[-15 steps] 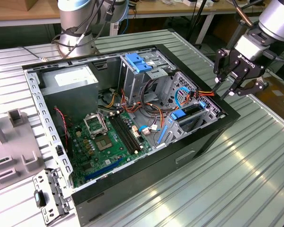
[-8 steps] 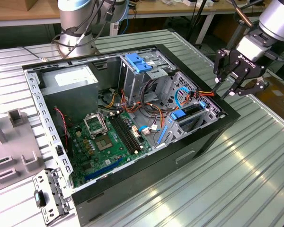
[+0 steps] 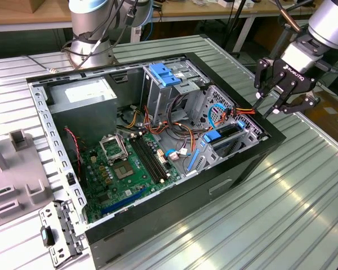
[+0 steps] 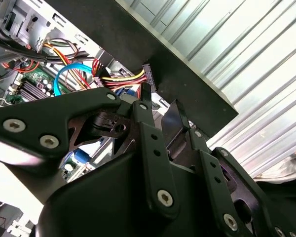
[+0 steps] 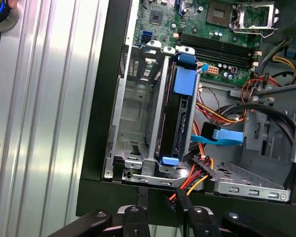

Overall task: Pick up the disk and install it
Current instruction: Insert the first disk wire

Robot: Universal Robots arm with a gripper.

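Your black two-finger gripper hangs near the rim of the open black computer case, at 2 o'clock from the case's middle in the exterior view, jaws partly apart and holding nothing. The rectangular disk with blue plastic carrier rails sits edge-on in a slot of the silver metal drive cage, at 3 o'clock inside the case, beside a red, yellow and orange cable bundle.
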